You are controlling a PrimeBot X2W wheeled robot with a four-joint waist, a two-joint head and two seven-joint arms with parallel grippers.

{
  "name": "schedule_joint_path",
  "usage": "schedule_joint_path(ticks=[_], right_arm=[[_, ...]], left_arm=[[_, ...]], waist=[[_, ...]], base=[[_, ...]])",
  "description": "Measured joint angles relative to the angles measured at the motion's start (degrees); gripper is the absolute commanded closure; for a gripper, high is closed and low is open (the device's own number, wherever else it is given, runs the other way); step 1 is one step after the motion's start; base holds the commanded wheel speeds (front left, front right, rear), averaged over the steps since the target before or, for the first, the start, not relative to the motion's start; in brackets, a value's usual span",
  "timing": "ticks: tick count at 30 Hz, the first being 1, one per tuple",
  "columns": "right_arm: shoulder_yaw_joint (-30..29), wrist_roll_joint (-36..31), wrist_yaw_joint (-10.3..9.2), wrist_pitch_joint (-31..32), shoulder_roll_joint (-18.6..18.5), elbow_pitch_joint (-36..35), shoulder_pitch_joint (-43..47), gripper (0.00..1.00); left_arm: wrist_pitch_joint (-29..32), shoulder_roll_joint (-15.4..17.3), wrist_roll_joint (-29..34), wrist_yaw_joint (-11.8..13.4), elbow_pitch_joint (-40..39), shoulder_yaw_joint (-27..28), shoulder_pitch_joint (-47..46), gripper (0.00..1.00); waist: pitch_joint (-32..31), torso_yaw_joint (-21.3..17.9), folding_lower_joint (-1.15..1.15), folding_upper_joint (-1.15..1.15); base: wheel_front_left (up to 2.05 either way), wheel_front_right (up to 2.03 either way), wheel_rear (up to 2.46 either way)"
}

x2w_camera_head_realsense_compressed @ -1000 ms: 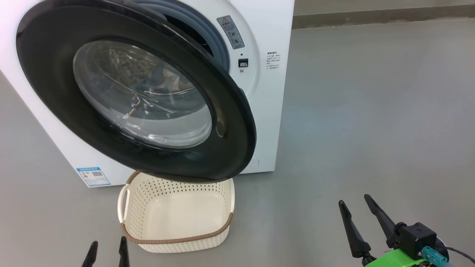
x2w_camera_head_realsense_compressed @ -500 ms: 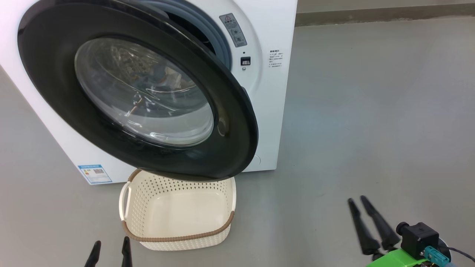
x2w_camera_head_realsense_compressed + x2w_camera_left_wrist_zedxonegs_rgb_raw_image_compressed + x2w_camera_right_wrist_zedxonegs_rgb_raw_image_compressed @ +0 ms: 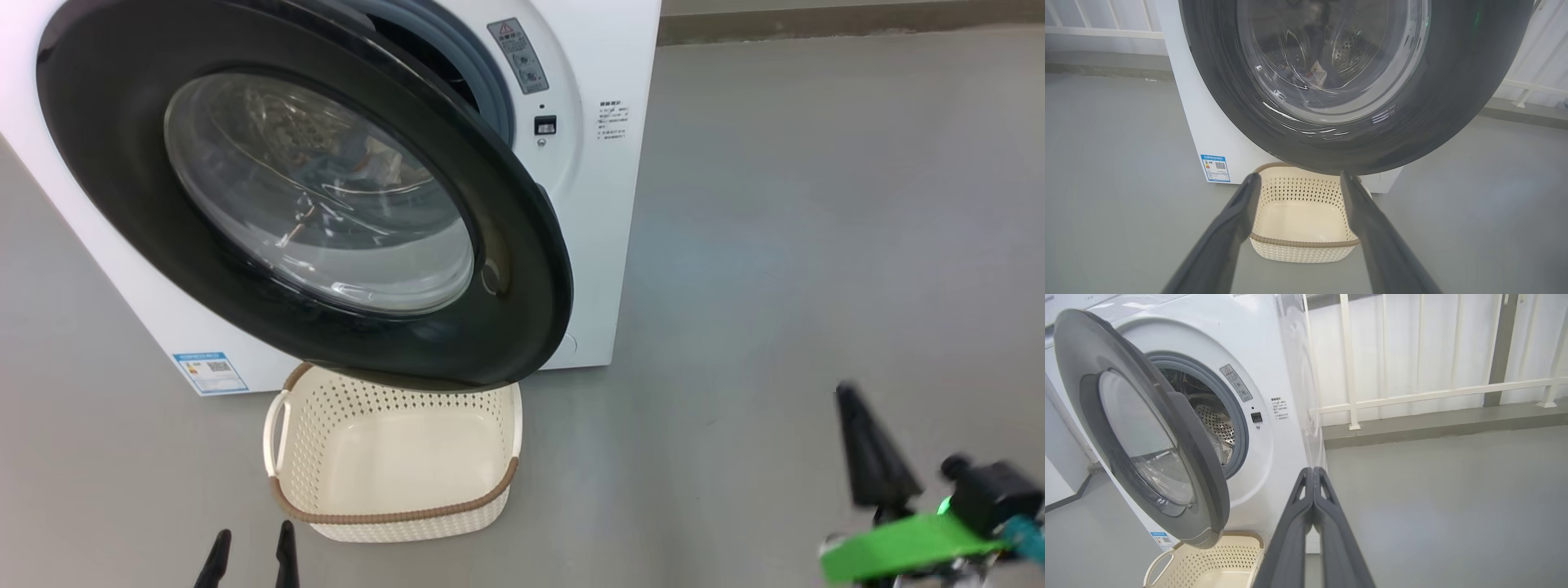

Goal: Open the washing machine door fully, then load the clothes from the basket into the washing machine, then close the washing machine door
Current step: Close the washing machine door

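Right gripper has snapped together, empty, well right of the half-open washing machine door.

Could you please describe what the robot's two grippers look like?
Both the left gripper and the right gripper have two long, dark grey fingers tapering to narrow tips; the right's show slot-like cut-outs near the tips. Behind the right gripper are a bright green bracket, a black block and a teal connector.
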Motion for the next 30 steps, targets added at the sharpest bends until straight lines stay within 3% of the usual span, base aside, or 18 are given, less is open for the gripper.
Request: schedule_joint_path(ticks=[8, 14, 23, 30], right_arm=[[-0.57, 1.81, 0.00, -0.01, 0.02, -11.96, -11.25, 1.00], [7.24, 2.82, 0.00, -0.02, -0.18, -15.97, -18.70, 1.00], [23.40, 4.35, 0.00, -0.01, -2.72, -3.56, -23.73, 1.00], [24.36, 5.47, 0.00, -0.01, -3.91, 3.74, -26.08, 1.00]], left_arm=[[0.00, -0.01, -0.53, 0.49, 0.00, -1.14, -0.01, 0.00], [0.00, -0.01, -1.04, 0.52, 0.00, -2.00, -0.16, 0.00], [0.00, -0.02, -3.01, 1.60, 0.00, -5.31, -2.22, 0.00], [-0.01, -0.03, -4.64, 3.02, -0.01, -7.65, -3.76, 0.00]], waist=[[0.75, 0.67, 0.00, 0.00], [1.75, 2.05, 0.00, 0.00], [4.25, 5.87, 0.00, 0.00], [7.12, 9.77, 0.00, 0.00]], base=[[0.00, 0.00, 0.00], [0.00, 0.00, 0.00], [0.00, 0.00, 0.00], [0.00, 0.00, 0.00]])
